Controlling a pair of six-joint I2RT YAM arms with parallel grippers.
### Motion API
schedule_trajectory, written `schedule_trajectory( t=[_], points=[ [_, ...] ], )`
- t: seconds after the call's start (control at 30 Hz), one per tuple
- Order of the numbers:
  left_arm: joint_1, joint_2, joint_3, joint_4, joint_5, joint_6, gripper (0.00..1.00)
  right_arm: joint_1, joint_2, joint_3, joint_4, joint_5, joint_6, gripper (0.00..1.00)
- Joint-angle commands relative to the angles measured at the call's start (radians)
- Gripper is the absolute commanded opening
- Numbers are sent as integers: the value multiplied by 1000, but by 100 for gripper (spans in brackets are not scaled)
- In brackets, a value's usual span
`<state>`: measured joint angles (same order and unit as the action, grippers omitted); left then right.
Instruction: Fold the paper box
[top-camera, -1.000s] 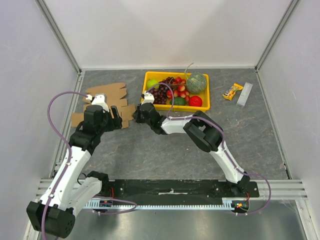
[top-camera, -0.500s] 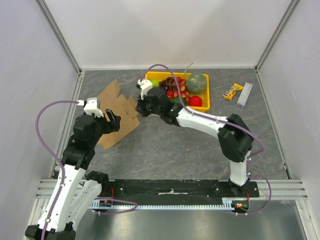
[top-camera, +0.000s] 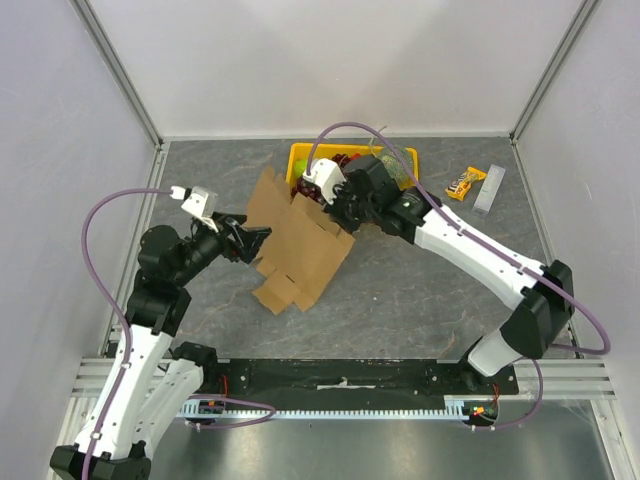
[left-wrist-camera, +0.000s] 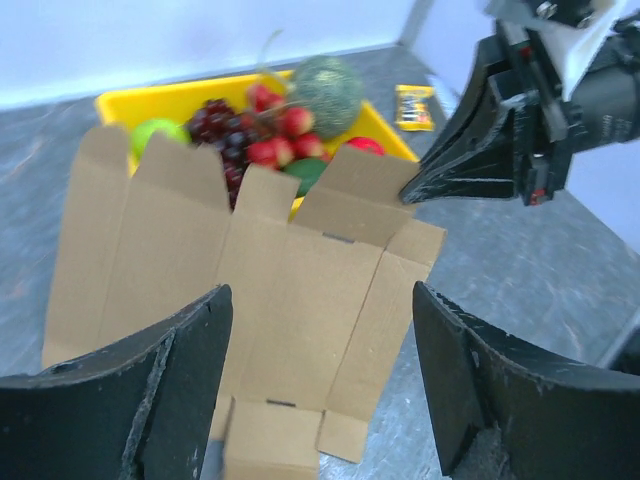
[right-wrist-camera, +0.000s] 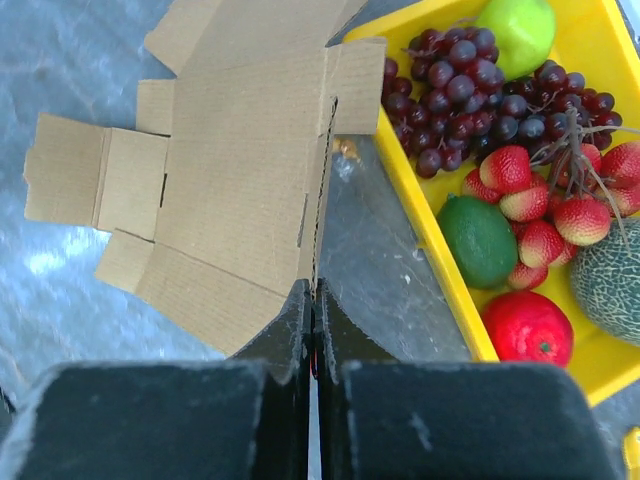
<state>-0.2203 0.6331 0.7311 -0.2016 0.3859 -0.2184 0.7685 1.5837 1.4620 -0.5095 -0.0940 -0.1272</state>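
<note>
The paper box (top-camera: 298, 245) is a flat brown die-cut cardboard sheet with flaps. It is held up, tilted, above the table in front of the yellow tray. My right gripper (top-camera: 343, 215) is shut on its right edge (right-wrist-camera: 318, 215), the fingers pinching the sheet's edge. My left gripper (top-camera: 252, 240) is open, just left of the sheet, with nothing between its fingers (left-wrist-camera: 150, 400). The sheet (left-wrist-camera: 240, 290) fills the middle of the left wrist view.
A yellow tray (top-camera: 410, 210) with grapes, strawberries, a melon and other fruit stands behind the sheet; it also shows in the right wrist view (right-wrist-camera: 440, 270). A snack packet (top-camera: 465, 183) and a grey bar (top-camera: 489, 189) lie at the back right.
My right gripper has lifted the cardboard sheet and carried it right and toward the middle. My left gripper still stands open beside it.
</note>
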Motion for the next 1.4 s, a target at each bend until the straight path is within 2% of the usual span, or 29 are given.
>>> schedule_trajectory(
  t=[0.0,0.2,0.37,0.63,0.93,1.23,1.37],
  points=[
    [1,33,47,180,332,94,79,2,-77,49,-211,-85,-192,0],
    [-1,117,108,189,621,165,78,-40,-106,141,-359,-232,-270,0],
    [-2,166,131,194,735,171,79,-66,-120,187,-385,-311,-287,0],
    [-66,232,154,197,719,198,79,-69,-110,245,-420,-473,-311,0],
    [-143,327,220,199,625,257,78,-69,-106,270,-454,-556,-334,0],
    [-223,425,281,157,582,303,63,-69,-103,278,-455,-595,-342,0],
    [-252,461,307,114,556,332,46,-71,-93,278,-455,-593,-344,0]
  ],
)
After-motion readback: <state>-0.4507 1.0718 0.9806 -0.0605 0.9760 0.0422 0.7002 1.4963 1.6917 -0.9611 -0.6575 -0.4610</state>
